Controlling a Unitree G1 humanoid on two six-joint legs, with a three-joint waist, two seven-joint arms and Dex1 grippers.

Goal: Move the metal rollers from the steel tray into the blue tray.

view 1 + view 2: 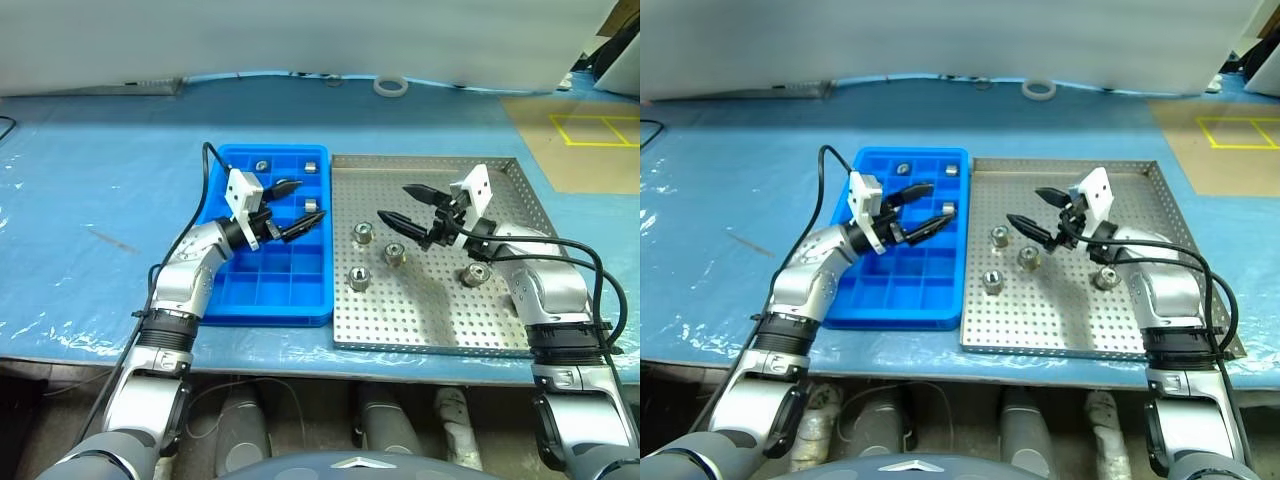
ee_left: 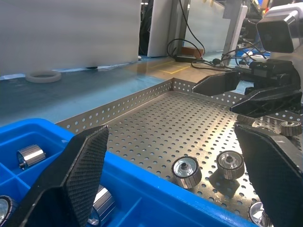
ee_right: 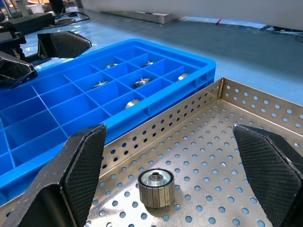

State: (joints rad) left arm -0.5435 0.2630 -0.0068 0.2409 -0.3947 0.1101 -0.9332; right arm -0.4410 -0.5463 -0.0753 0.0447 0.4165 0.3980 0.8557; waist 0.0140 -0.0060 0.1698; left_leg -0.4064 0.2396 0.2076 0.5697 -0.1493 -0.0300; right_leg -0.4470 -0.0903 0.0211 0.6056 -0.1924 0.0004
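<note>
The steel tray (image 1: 520, 330) lies right of the blue tray (image 1: 225, 300). Several metal rollers stand upright on its perforated floor, among them one at the left (image 1: 363, 233), one near the middle (image 1: 395, 253) and one by my right wrist (image 1: 474, 273). Several more rollers sit in the blue tray's far compartments, some of them (image 1: 262, 166) at the back. My left gripper (image 1: 308, 201) hovers open over the blue tray's right side, empty. Over the steel tray my right gripper (image 1: 393, 201) is open and empty too; a roller (image 3: 155, 187) stands just below its fingers.
A white tape ring (image 1: 390, 86) lies at the table's far edge. Blue plastic sheeting (image 1: 100, 200) covers the table. Yellow table markings (image 1: 595, 128) show at the far right. Black cables run along both forearms.
</note>
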